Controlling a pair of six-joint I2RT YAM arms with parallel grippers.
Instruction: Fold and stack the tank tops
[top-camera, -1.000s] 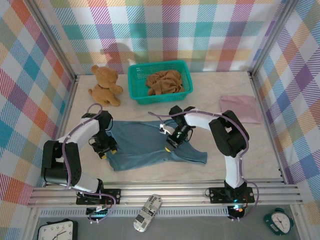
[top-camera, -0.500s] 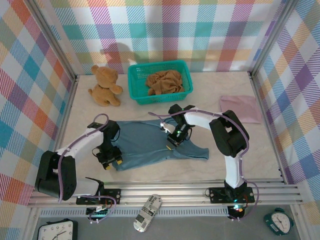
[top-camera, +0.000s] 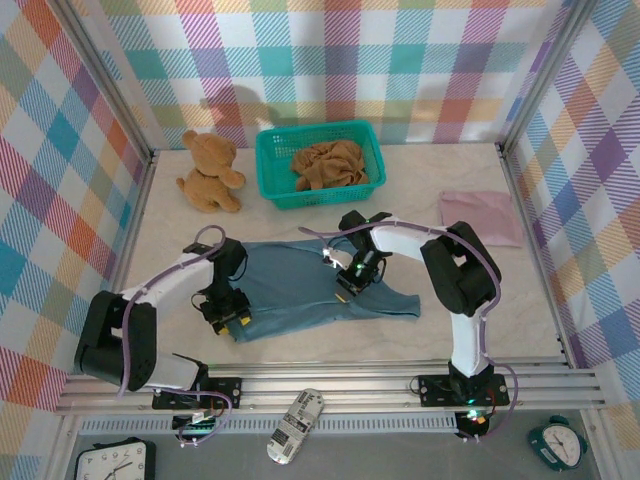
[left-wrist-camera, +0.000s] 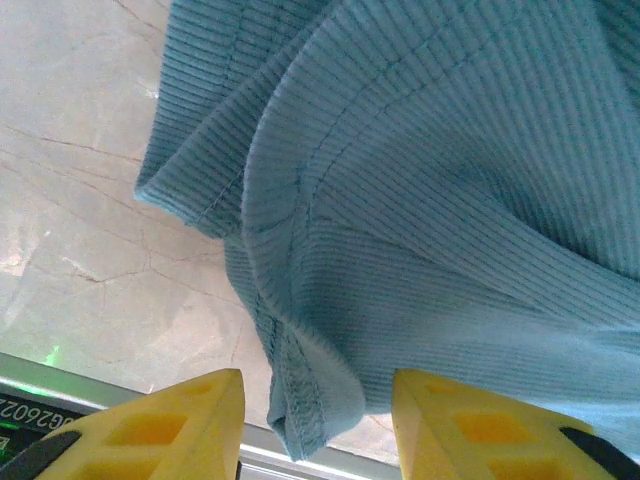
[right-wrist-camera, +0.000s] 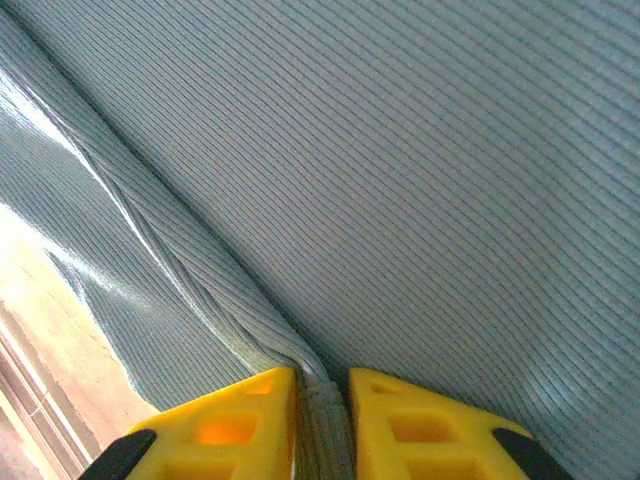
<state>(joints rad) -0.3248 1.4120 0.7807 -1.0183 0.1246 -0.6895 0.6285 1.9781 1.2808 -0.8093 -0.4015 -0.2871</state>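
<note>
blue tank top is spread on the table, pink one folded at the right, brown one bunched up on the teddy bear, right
The ochre brown tank top is bunched in the teal mesh basket, not on the teddy bear beside it; the top external view shows this. The slate blue tank top and pink tank top are as you say.

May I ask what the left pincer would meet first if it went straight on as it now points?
The left pincer would most likely meet the slate blue tank top: its hemmed corner sits between the open jaws, though depth is unclear.
</note>
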